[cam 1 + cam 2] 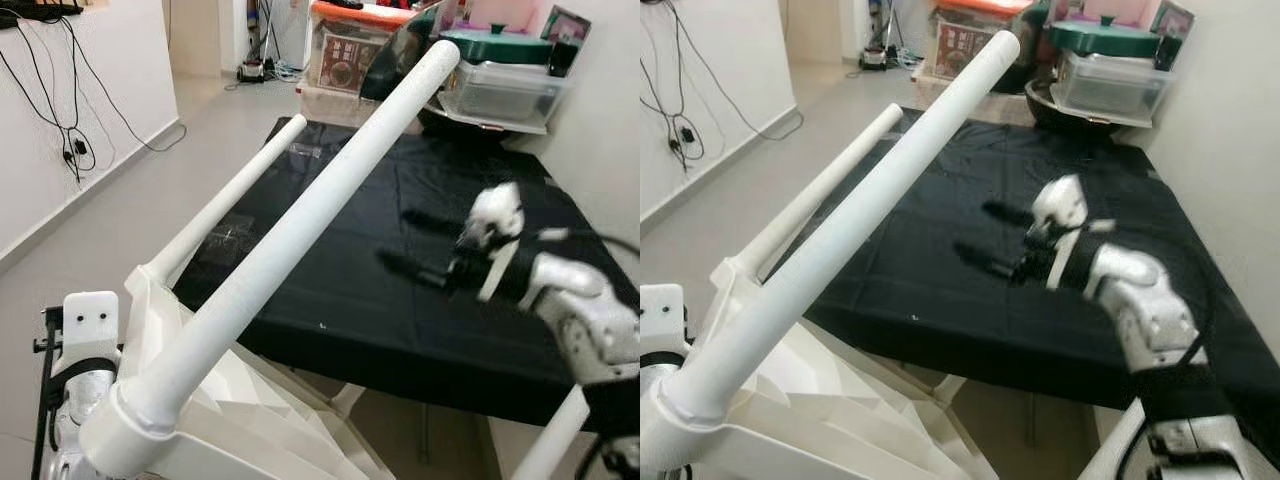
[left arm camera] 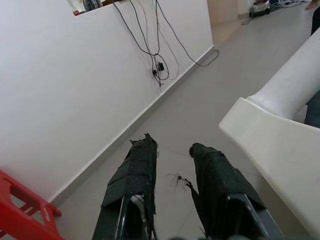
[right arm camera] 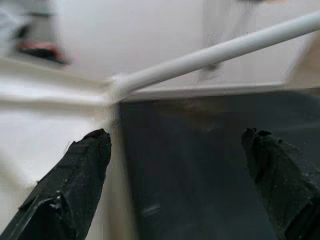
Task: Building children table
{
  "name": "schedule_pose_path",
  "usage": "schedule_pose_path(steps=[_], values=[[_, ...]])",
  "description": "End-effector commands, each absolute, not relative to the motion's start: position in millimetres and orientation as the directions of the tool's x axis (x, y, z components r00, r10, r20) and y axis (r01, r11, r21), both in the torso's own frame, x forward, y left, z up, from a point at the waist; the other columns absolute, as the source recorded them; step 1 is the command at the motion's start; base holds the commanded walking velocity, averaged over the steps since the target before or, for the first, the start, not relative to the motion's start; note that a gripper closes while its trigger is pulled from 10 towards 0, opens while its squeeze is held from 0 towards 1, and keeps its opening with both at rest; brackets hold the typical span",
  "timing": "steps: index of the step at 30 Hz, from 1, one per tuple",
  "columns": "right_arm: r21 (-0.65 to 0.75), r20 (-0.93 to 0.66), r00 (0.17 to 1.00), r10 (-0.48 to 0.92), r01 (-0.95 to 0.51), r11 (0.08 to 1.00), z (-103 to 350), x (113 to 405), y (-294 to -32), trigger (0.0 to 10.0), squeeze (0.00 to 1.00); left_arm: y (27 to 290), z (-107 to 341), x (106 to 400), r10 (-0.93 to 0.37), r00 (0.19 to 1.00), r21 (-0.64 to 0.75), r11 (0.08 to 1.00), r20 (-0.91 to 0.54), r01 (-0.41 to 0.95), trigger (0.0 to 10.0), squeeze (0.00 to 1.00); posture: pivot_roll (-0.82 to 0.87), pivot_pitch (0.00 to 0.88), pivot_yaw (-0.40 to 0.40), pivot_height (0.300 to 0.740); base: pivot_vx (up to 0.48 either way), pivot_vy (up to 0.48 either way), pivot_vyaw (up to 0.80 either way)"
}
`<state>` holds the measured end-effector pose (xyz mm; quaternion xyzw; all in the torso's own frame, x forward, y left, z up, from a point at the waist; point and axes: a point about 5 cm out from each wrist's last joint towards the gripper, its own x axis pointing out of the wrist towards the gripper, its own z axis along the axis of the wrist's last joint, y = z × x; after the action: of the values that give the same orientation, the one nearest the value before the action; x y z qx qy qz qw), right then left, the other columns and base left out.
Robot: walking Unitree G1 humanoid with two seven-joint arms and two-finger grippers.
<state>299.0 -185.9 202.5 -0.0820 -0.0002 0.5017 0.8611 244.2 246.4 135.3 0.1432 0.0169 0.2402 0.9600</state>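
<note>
Over the black-draped table (image 1: 400, 300), the right gripper (image 1: 992, 238) hangs in the air, blurred, its two black fingers spread wide and closed on nothing. In the right wrist view the fingertips (image 3: 95, 150) stand far apart, with dark cloth and a white table leg (image 3: 220, 50) beyond them.

Nearer to the robot, the white children's table (image 1: 230, 410) lies tipped on its side, low on the left, its underside ribs showing. Two long round legs point away from the robot: the near leg (image 1: 300, 230) rises steeply across the view from its collar at the lower left, and the far leg (image 1: 225, 205) runs beside it along the draped table's left edge.

The left gripper (image 2: 172, 165) sits just beside the tabletop's edge (image 2: 270, 145), fingers parted by a narrow gap and gripping nothing, pointed at the grey floor (image 2: 200, 105) and the white wall (image 2: 65, 90) with dangling black cables (image 2: 155, 55).

Clear plastic storage boxes (image 1: 500, 85) are stacked past the draped table's far end.
</note>
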Motion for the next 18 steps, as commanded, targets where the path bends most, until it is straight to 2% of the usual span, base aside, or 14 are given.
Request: schedule_pose_path(steps=[1, 2, 3, 4, 5, 6, 9, 10, 12, 13, 14, 15, 16, 18], values=[[-0.032, -0.041, 0.417, 0.908, -0.909, 0.415, 199.1, 288.7, -175.0, 10.0, 0.0, 235.4, 146.5, 249.3, 0.415, 0.905, 0.272, 0.864, 0.091, -0.423, 10.0, 0.0, 0.02, 0.0, -0.092, 0.74, 0.0, 0.0, 0.0], [0.094, 0.026, 0.384, 0.923, -0.92, 0.38, 200.0, 284.4, -175.7, 10.0, 0.0, 236.2, 146.4, 248.6, 0.417, 0.904, 0.273, 0.863, 0.09, -0.425, 10.0, 0.0, 0.02, 0.0, -0.091, 0.74, 0.0, 0.0, 0.0], [0.094, 0.026, 0.384, 0.923, -0.92, 0.38, 200.0, 284.4, -175.7, 10.0, 0.0, 236.2, 146.4, 248.6, 0.417, 0.904, 0.273, 0.863, 0.09, -0.425, 10.0, 0.0, 0.02, 0.0, -0.091, 0.74, 0.0, 0.0, 0.0], [0.192, 0.101, 0.351, 0.931, -0.925, 0.328, 205.0, 280.0, -180.6, 10.0, 0.0, 237.2, 146.3, 248.4, 0.42, 0.903, 0.274, 0.861, 0.09, -0.428, 10.0, 0.0, 0.02, 0.0, -0.091, 0.74, 0.0, 0.0, 0.0], [0.192, 0.101, 0.351, 0.931, -0.925, 0.328, 205.0, 280.0, -180.6, 10.0, 0.0, 237.2, 146.3, 248.4, 0.42, 0.903, 0.274, 0.861, 0.09, -0.428, 10.0, 0.0, 0.02, 0.0, -0.091, 0.74, 0.0, 0.0, 0.0], [0.256, 0.16, 0.329, 0.931, -0.924, 0.283, 211.1, 275.9, -188.6, 10.0, 0.0, 238.1, 146.4, 248.7, 0.421, 0.903, 0.277, 0.86, 0.091, -0.429, 10.0, 0.0, 0.02, 0.0, -0.09, 0.74, 0.0, 0.0, 0.0], [0.256, 0.16, 0.329, 0.931, -0.924, 0.283, 211.1, 275.9, -188.6, 10.0, 0.0, 238.1, 146.4, 248.7, 0.421, 0.903, 0.277, 0.86, 0.091, -0.429, 10.0, 0.0, 0.02, 0.0, -0.09, 0.74, 0.0, 0.0, 0.0], [0.29, 0.203, 0.302, 0.931, -0.927, 0.237, 217.9, 270.8, -195.7, 10.0, 0.0, 238.6, 146.6, 249.4, 0.421, 0.903, 0.279, 0.859, 0.092, -0.429, 10.0, 0.0, 0.02, 0.0, -0.089, 0.74, 0.0, 0.0, 0.0], [0.29, 0.203, 0.302, 0.931, -0.927, 0.237, 217.9, 270.8, -195.7, 10.0, 0.0, 238.6, 146.6, 249.4, 0.421, 0.903, 0.279, 0.859, 0.092, -0.429, 10.0, 0.0, 0.02, 0.0, -0.089, 0.74, 0.0, 0.0, 0.0], [0.323, 0.228, 0.275, 0.934, -0.926, 0.194, 224.5, 265.9, -200.5, 10.0, 0.0, 238.7, 146.8, 250.3, 0.419, 0.903, 0.28, 0.86, 0.094, -0.428, 10.0, 0.0, 0.01, 0.0, -0.082, 0.74, 0.0, 0.0, 0.0], [0.349, 0.267, 0.225, 0.937, -0.929, 0.124, 236.5, 258.9, -194.0, 10.0, 0.0, 237.1, 146.3, 251.9, 0.412, 0.906, 0.282, 0.862, 0.093, -0.421, 10.0, 0.0, -0.01, 0.0, -0.076, 0.74, 0.0, 0.0, 0.0], [0.349, 0.267, 0.225, 0.937, -0.929, 0.124, 236.5, 258.9, -194.0, 10.0, 0.0, 237.1, 146.3, 251.9, 0.412, 0.906, 0.282, 0.862, 0.093, -0.421, 10.0, 0.0, -0.01, 0.0, -0.076, 0.74, 0.0, 0.0, 0.0], [0.364, 0.286, 0.187, 0.94, -0.929, 0.074, 244.0, 253.5, -188.0, 10.0, 0.0, 235.9, 145.9, 253.0, 0.407, 0.909, 0.283, 0.864, 0.093, -0.416, 10.0, 0.0, -0.01, 0.0, -0.076, 0.74, 0.0, 0.0, 0.0], [0.364, 0.286, 0.187, 0.94, -0.929, 0.074, 244.0, 253.5, -188.0, 10.0, 0.0, 235.9, 145.9, 253.0, 0.407, 0.909, 0.283, 0.864, 0.093, -0.416, 10.0, 0.0, -0.01, 0.0, -0.076, 0.74, 0.0, 0.0, 0.0]])
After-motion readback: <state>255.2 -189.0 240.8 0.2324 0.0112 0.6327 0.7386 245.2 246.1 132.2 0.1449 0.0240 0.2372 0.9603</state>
